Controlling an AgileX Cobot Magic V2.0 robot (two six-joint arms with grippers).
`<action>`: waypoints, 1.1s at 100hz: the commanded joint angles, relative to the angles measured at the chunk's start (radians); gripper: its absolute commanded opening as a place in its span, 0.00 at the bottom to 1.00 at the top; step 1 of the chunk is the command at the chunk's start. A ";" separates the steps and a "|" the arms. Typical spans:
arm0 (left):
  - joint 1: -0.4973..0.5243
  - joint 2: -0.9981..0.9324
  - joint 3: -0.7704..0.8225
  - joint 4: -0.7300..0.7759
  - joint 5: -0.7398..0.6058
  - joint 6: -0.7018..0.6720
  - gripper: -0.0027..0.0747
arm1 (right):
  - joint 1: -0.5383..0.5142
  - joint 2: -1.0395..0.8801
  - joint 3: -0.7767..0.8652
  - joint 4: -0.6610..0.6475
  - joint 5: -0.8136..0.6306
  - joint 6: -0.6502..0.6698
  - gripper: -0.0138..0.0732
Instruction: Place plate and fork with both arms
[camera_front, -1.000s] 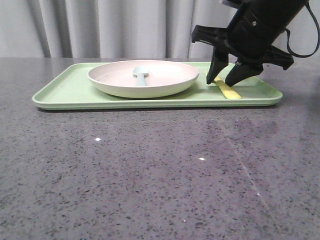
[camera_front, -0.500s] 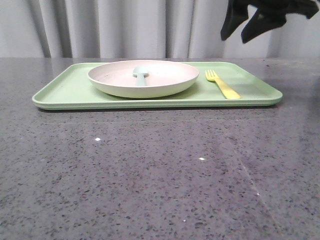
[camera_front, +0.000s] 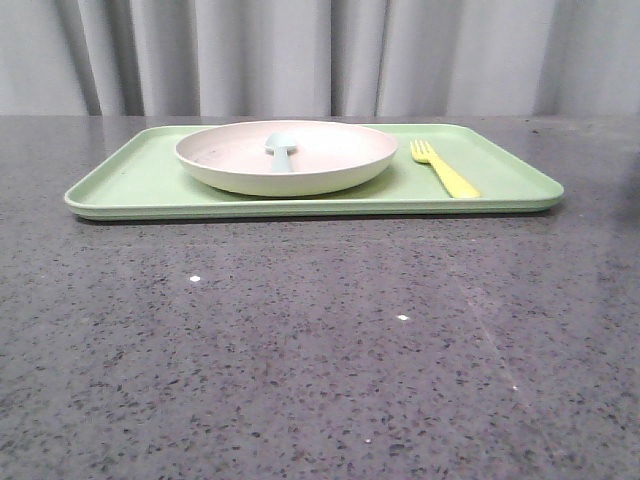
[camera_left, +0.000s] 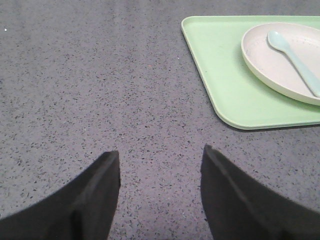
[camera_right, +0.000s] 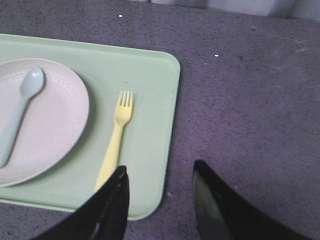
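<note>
The cream-pink plate (camera_front: 287, 157) sits on the light green tray (camera_front: 140, 180), with a pale blue spoon (camera_front: 281, 146) lying in it. The yellow fork (camera_front: 443, 168) lies on the tray just right of the plate. Neither arm shows in the front view. In the left wrist view my left gripper (camera_left: 161, 161) is open and empty over bare table, apart from the tray's corner (camera_left: 220, 90) and the plate (camera_left: 280, 70). In the right wrist view my right gripper (camera_right: 160, 175) is open and empty, high above the tray's edge, with the fork (camera_right: 116, 140) and plate (camera_right: 50, 125) beside it.
The dark speckled stone table (camera_front: 320, 350) stretches in front of the tray. Grey curtains (camera_front: 300, 55) hang behind the table's far edge.
My right gripper was down at the fork a second ago; it rose up and away and has left the front view. The fork stayed lying on the tray.
</note>
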 joint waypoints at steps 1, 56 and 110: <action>0.001 0.002 -0.026 -0.027 -0.068 -0.006 0.51 | -0.024 -0.088 0.008 -0.048 -0.014 -0.013 0.53; 0.001 0.002 -0.026 -0.027 -0.068 -0.006 0.51 | -0.134 -0.575 0.429 -0.071 0.058 -0.013 0.53; 0.001 0.002 -0.026 -0.027 -0.068 -0.006 0.51 | -0.134 -0.684 0.546 -0.090 0.055 -0.013 0.46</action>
